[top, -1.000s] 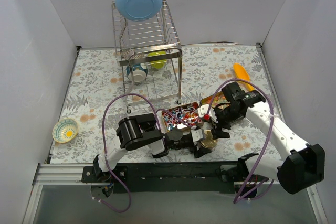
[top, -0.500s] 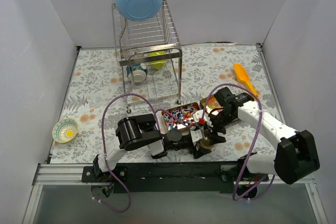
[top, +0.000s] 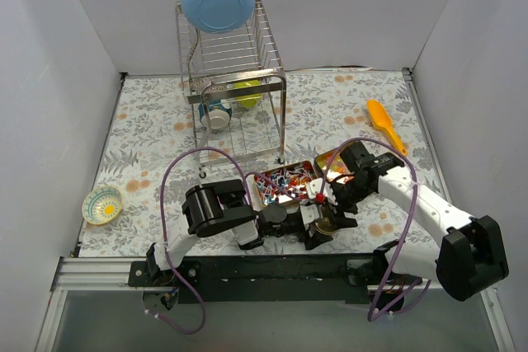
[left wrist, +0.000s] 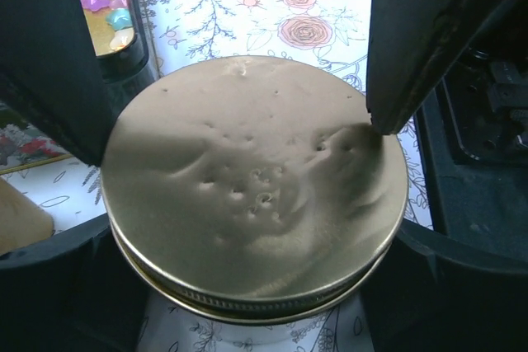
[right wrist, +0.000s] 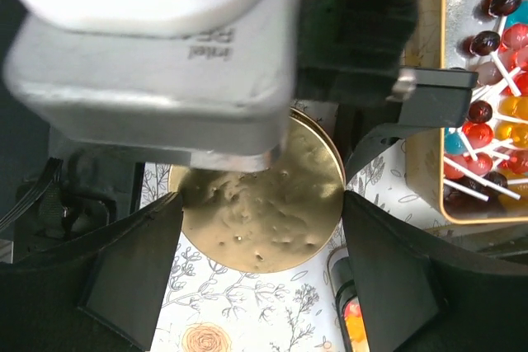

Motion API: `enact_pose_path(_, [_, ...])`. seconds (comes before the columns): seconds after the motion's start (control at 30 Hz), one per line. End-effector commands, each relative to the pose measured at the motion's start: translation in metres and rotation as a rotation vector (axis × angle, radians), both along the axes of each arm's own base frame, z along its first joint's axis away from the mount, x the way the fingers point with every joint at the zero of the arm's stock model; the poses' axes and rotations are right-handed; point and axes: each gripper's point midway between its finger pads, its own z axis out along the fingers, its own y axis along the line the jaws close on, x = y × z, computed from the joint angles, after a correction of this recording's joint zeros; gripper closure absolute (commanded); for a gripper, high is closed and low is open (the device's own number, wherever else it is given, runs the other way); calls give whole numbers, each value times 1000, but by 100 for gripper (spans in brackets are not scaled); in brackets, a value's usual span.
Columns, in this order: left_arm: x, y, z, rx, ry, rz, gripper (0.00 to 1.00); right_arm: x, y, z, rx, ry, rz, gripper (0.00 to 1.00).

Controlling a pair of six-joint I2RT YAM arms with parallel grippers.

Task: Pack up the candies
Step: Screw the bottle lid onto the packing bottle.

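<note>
Candies [right wrist: 487,43], "intel" cam [right wrist: 148,55], L tool [top: 322,222] grips jar [left wrist: 247,179]

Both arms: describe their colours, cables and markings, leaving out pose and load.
The left arm is mostly black. The right arm has white links with black joints. Each carries a looping purple cable. Both grippers' fingers are matte black and wedge-shaped. In the right wrist view, a silver camera housing on the left wrist bears printed "intel" lettering.
</note>
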Motion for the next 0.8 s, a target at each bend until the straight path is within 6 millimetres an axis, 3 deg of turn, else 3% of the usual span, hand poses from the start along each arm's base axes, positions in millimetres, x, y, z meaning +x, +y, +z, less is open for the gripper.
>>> enact_pose_path(0.0, [20, 14, -8, -36, -4, 114, 100, -50, -34, -7, -125, 133, -12, 17])
enact_pose_path(0.07, [22, 14, -8, -39, -6, 120, 100, -59, -41, -10, -146, 148, -16, 16])
enact_pose_path(0.23, [23, 14, -8, -37, -7, 123, 100, -52, -41, -14, -142, 99, -32, 15])
enact_pose_path(0.37, [27, 16, -9, -35, -2, 134, 100, -55, -54, -24, -230, 136, -13, 15])
enact_pose_path(0.4, [28, 18, -12, -27, 5, 139, 100, -59, -59, -25, -255, 157, -7, 4])
enact_pose_path(0.77, [37, 23, -16, -23, 20, 146, 100, -68, -71, -8, -283, 129, 15, 4])
